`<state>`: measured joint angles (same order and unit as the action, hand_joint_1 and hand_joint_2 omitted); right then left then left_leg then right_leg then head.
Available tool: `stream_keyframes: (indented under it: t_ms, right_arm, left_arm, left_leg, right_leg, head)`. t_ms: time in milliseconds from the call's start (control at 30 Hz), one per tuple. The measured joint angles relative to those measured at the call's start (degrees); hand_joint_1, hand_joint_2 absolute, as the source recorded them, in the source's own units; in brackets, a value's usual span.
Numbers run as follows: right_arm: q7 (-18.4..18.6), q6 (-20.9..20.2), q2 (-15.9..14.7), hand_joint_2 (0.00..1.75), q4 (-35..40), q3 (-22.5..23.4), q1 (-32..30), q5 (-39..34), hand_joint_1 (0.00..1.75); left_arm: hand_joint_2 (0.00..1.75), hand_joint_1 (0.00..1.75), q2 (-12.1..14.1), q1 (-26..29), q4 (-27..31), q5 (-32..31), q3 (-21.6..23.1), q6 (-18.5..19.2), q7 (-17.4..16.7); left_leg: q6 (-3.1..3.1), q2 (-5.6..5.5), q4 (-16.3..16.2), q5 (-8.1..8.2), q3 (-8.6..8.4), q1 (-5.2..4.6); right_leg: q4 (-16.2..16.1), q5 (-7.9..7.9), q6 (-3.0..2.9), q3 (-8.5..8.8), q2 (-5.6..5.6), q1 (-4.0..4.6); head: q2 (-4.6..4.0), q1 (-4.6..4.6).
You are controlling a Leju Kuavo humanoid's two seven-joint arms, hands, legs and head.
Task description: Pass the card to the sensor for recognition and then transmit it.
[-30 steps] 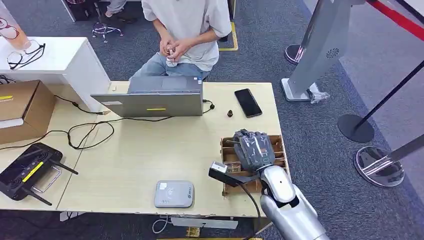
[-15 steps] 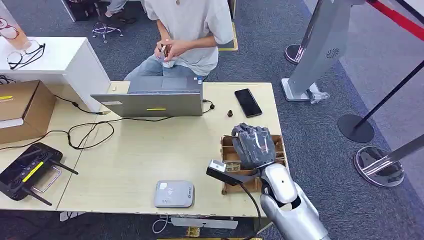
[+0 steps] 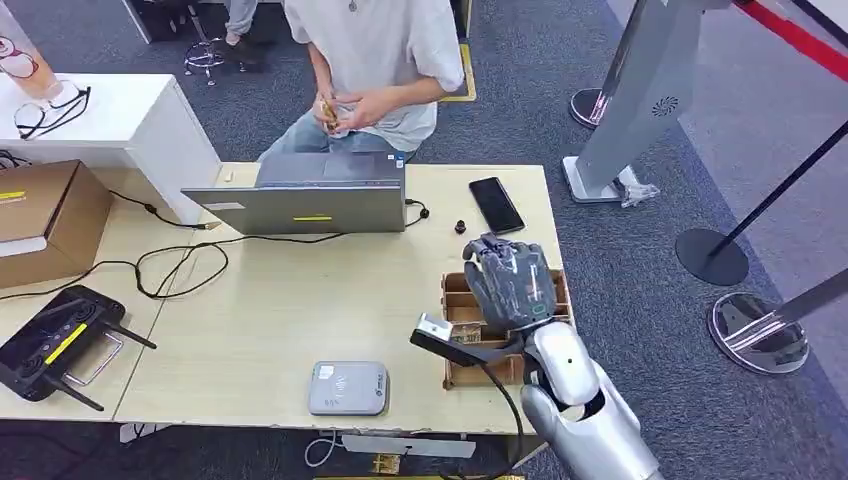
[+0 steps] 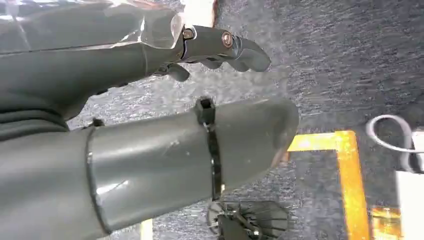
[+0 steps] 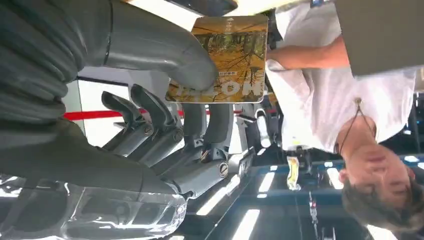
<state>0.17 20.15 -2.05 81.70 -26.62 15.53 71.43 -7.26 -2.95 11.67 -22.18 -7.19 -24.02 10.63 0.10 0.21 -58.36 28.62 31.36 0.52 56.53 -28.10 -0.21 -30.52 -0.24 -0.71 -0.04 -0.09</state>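
Card (image 5: 226, 60) count: we are seeing more than one, flat and rectangular, printed with golden autumn trees. Our right hand (image 3: 510, 285) is pinching one, thumb against fingers (image 5: 200, 125), above one slotted wooden box (image 3: 458, 300) on the pale table (image 3: 290, 320). One grey rounded card reader (image 3: 347, 388) is lying nearby. Our left hand (image 4: 150, 155) is holding nothing, fingers apart.

1. Looks like an office or reception area set up for demos.
2. Grey carpet (image 3: 620, 300) underfoot, with a pale wooden desk (image 3: 280, 310) at centre.
3. Open laptop (image 3: 300, 205) at 12 o'clock, with a person (image 3: 375, 60) seated behind it.
4. Stanchion bases (image 3: 745, 330) and a red barrier belt (image 3: 800, 40) at 2 to 3 o'clock.
5. Cardboard box (image 3: 40, 215) and white counter (image 3: 110, 120) at 10 o'clock.
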Motion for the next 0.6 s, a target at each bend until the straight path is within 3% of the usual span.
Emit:
stream_keyframes:
  t_ms: [100,600]
  right_arm:
    - [-0.7,1.8,0.0,1.75,0.3,0.4,-0.1,-0.6,1.75]
    - [-4.9,7.5,2.2,1.75,-0.5,0.5,2.3,-3.0,1.75]
  left_arm:
    - [0.0,0.0,-0.3,0.9,0.0,0.0,0.0,-0.9,3.2]
    - [0.0,0.0,-0.2,1.7,0.0,-1.1,0.0,-0.7,3.4]
  left_leg:
    - [0.0,0.01,0.0,0.0,0.0,0.0]
    - [-0.01,0.0,0.0,-0.01,0.0,0.01]
  right_leg:
    - [0.0,0.0,0.0,0.0,0.02,0.0]
    - [0.1,0.0,0.0,0.0,0.0,0.0]
  head:
    - [0.0,0.0]
    - [0.0,0.0]
